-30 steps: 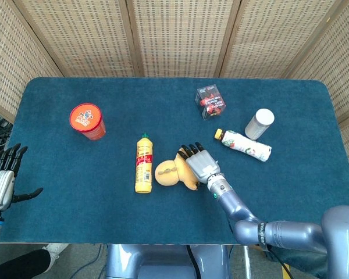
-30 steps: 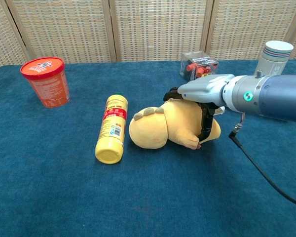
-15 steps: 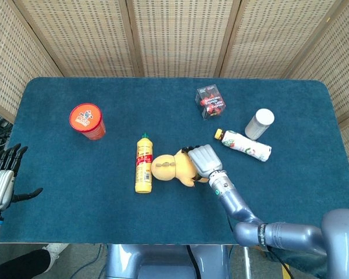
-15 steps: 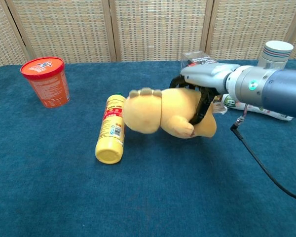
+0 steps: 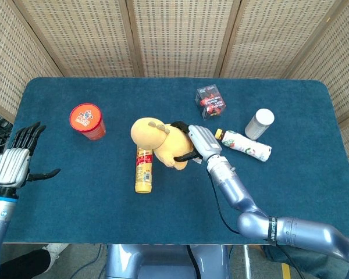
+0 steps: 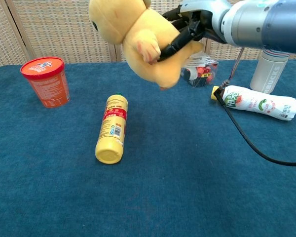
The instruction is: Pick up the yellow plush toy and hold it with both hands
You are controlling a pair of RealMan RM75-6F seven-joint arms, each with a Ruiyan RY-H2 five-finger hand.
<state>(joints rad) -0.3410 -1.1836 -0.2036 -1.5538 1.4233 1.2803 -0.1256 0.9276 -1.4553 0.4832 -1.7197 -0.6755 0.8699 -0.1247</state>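
The yellow plush toy (image 5: 157, 141) hangs in the air above the table, its head tilted to the left; in the chest view the toy (image 6: 138, 37) fills the top centre. My right hand (image 5: 196, 143) grips its rear body, black fingers wrapped round it (image 6: 187, 27). My left hand (image 5: 16, 165) hovers off the table's left edge, fingers spread, holding nothing, far from the toy. It does not show in the chest view.
A yellow bottle (image 5: 143, 171) lies on the blue table (image 5: 75, 197) under the toy. A red cup (image 5: 87, 121) stands at the left. A clear box (image 5: 210, 102), a white canister (image 5: 259, 123) and a lying white bottle (image 5: 244, 145) are at the right.
My right hand has lifted the plush toy off the table, up and leftward. My left hand has risen and come slightly inward beside the left table edge.
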